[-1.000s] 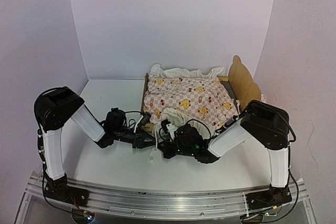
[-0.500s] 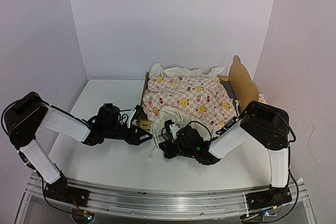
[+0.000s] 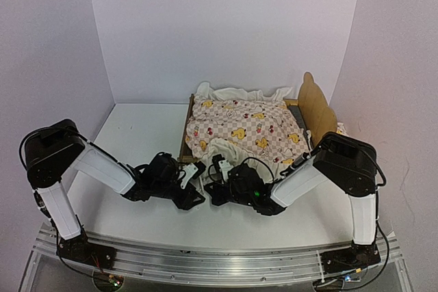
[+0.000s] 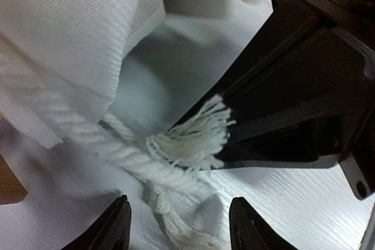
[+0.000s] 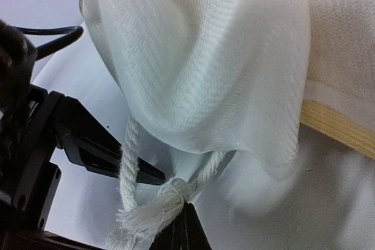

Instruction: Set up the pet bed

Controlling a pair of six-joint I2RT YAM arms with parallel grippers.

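The pet bed (image 3: 316, 104), a light-wood frame with an eared headboard at the right, stands at the back centre under a pink duck quilt (image 3: 243, 128). A white cloth corner (image 5: 205, 57) hangs over the wooden rail (image 5: 334, 126) at the near left end. A white cord (image 4: 94, 144) runs from this cloth. My right gripper (image 5: 183, 222) is shut on the cord's knotted, frayed end (image 5: 173, 194). My left gripper (image 4: 181, 231) faces it, open, with its fingertips (image 4: 117, 226) on either side of the cord (image 4: 170, 209) and not pinching it. In the top view both grippers (image 3: 194, 186) (image 3: 213, 184) meet at the bed's near left corner.
White walls close in the table (image 3: 137, 135) on three sides. The right gripper's black body (image 4: 304, 86) fills the right of the left wrist view, very close. The left gripper's body (image 5: 35, 144) sits at the left of the right wrist view.
My left gripper has opened and moved a little right and nearer, towards the right gripper. The left arm's elbow has swung outward and back. The right arm has stayed put.
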